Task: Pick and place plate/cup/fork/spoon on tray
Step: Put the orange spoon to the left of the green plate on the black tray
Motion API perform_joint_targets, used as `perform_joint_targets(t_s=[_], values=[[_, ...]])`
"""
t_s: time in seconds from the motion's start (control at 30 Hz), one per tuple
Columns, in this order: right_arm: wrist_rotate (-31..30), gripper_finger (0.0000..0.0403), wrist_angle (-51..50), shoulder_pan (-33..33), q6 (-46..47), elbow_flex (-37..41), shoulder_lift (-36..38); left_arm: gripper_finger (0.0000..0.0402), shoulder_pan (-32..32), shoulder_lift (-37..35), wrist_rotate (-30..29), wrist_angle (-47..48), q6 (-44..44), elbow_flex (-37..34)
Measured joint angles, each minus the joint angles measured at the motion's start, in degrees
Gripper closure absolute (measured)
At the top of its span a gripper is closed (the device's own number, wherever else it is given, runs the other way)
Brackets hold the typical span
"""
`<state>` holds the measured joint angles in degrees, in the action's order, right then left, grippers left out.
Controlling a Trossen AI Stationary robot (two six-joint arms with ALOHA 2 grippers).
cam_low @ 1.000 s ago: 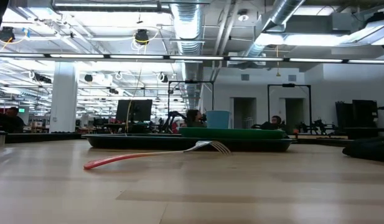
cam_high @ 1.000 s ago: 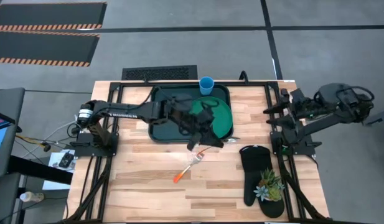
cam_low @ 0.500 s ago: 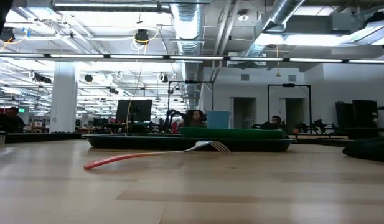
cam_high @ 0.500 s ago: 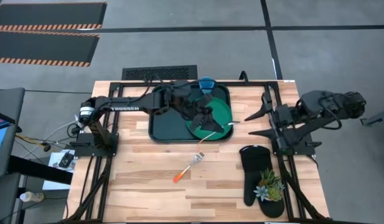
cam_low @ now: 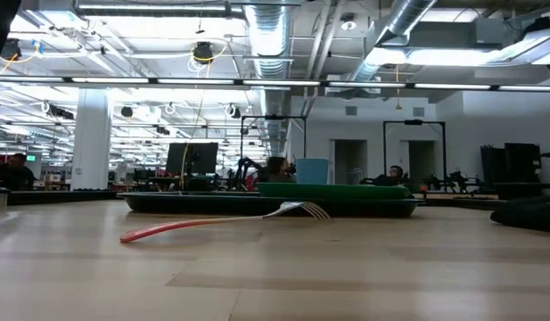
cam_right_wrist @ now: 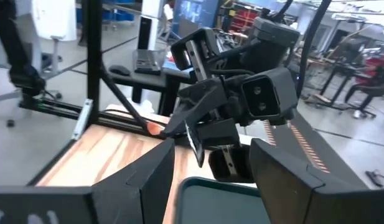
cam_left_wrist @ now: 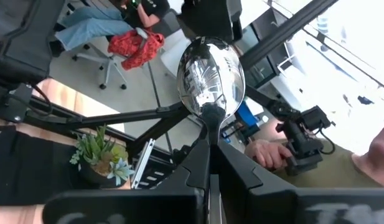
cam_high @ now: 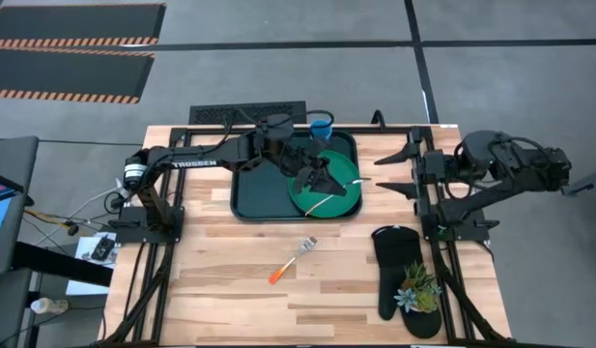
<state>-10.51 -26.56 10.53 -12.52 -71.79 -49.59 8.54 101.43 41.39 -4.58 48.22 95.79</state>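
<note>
Overhead, the left gripper (cam_high: 317,174) hangs above the plate (cam_high: 344,196), which sits in the right half of the tray (cam_high: 247,198) at the far side of the table (cam_high: 230,280). Its fingers are closed on the spoon (cam_left_wrist: 210,78): in the left wrist view the two dark fingers pinch the stem and the shiny rounded bowl stands out beyond them, while from above the spoon slants over the plate toward the tray's right rim. The cup (cam_high: 322,128) stands at the tray's far edge, just beyond the left arm. The fork (cam_high: 291,261) lies alone on the bare wood nearer the front, well apart from the tray, its tines pointing toward it; in the low view it rests flat with the tray and plate behind it. The right gripper (cam_high: 394,171) waits over the table's right edge beside the tray, its two fingers spread wide and holding nothing. A black oven mitt (cam_high: 394,266) and a small potted succulent (cam_high: 415,287) lie on the right side of the table. A person's hand (cam_left_wrist: 269,152) shows in the room beyond the spoon.
</note>
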Motion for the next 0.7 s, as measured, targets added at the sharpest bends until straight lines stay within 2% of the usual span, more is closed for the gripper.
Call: perform_joint_targets(t_s=[0.2, 0.37, 0.5, 0.7], values=[[0.14, 0.0168, 3.50, -2.42, -0.61, 0.00, -0.27, 0.0399, 1.43, -0.02, 2.32, -4.00, 1.66, 0.00], [0.16, 0.0168, 6.91, -4.72, -1.54, 0.00, -0.23, 0.0394, 3.99, -0.06, 6.59, -7.25, 3.37, 0.00], [0.11, 0.0168, 9.01, -6.95, -0.71, 0.00, -0.23, 0.0397, 6.42, -0.08, 9.40, -7.02, 3.54, 0.00], [0.14, 0.0168, 9.48, -11.70, -1.07, 0.00, -0.27, 0.0396, 9.65, -0.08, 10.55, -7.84, 3.69, 0.00]])
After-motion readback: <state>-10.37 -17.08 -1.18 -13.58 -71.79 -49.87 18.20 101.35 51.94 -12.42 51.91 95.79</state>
